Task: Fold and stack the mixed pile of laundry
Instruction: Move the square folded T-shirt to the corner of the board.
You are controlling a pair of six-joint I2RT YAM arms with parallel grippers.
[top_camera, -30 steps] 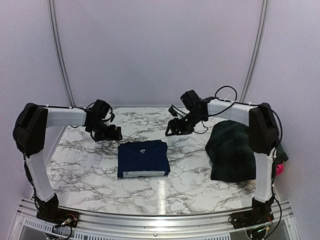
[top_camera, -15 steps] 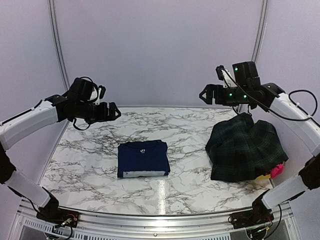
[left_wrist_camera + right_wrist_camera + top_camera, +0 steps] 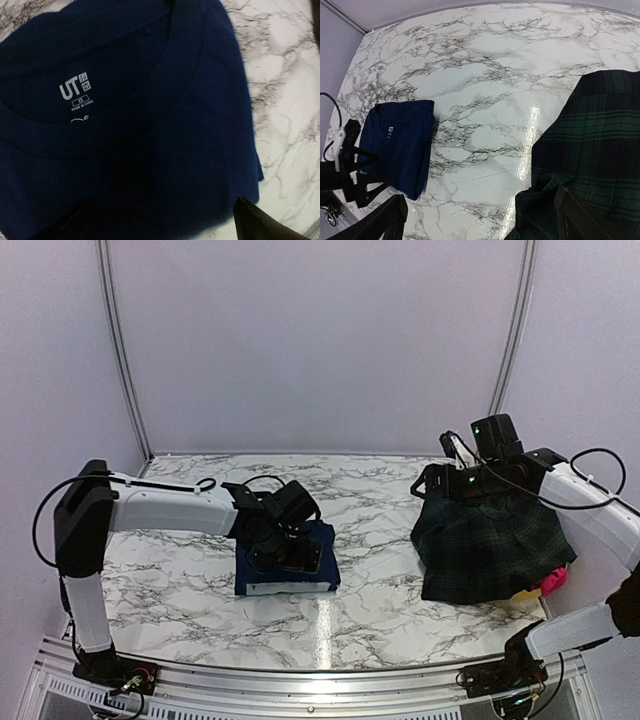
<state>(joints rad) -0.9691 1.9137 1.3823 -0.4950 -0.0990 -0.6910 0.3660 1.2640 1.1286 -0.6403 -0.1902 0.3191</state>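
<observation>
Left wrist: fingers [image 3: 260,224] spread wide (empty) over navy-blue cloth [image 3: 165,125].

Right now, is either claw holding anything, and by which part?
Nothing held. Left claw open over the folded navy shirt; right claw open above the plaid garment.

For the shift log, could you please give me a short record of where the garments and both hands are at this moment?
navy shirt: folded, flat on the marble table, left of centre
plaid garment: unfolded heap on the table's right side
pink piece: small, peeking out at the heap's near right edge
left hand: open, low over the navy shirt; contact unclear
right hand: open, holding nothing, above the heap's far left edge
</observation>
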